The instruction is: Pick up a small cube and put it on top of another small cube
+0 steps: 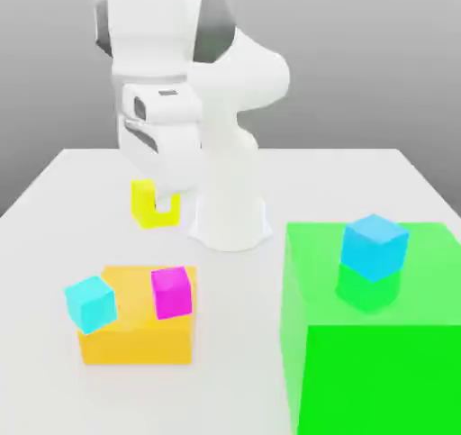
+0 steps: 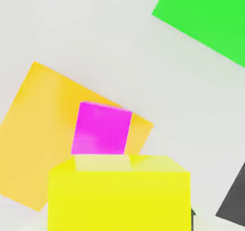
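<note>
The small yellow cube hangs under the white hand at the back of the table, left of the arm's base. My gripper is shut on it, with one pale finger running down the cube's front face. In the hand view the yellow cube sits very close to the camera. Beyond it, lower down, a magenta cube rests on the large orange block. From the exterior view the magenta cube stands on the right part of the orange block.
A cyan cube leans at the orange block's left corner. A large green block stands at the exterior view's right, carrying a small green cube with another cyan cube on top. The arm's white base rises mid-table.
</note>
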Robot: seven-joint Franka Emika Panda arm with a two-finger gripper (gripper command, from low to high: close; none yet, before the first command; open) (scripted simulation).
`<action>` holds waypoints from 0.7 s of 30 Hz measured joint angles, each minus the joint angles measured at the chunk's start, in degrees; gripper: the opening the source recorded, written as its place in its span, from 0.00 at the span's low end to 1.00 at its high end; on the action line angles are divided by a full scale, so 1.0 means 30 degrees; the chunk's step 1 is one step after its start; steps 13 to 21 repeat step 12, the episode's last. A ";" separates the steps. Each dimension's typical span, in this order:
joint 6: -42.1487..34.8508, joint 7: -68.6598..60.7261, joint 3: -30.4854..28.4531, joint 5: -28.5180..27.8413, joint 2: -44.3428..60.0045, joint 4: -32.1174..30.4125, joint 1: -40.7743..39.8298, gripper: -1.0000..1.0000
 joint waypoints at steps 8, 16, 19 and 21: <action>0.4931 0.3198 -0.3297 -0.0553 0.4432 -0.1158 0.1250 0.00; 0.6242 0.3288 -0.4222 -0.0859 0.5515 -0.1346 0.1766 1.00; 0.6242 0.3288 -0.4222 -0.0859 0.5515 -0.1346 0.1766 1.00; 0.6242 0.3288 -0.4222 -0.0859 0.5515 -0.1346 0.1766 1.00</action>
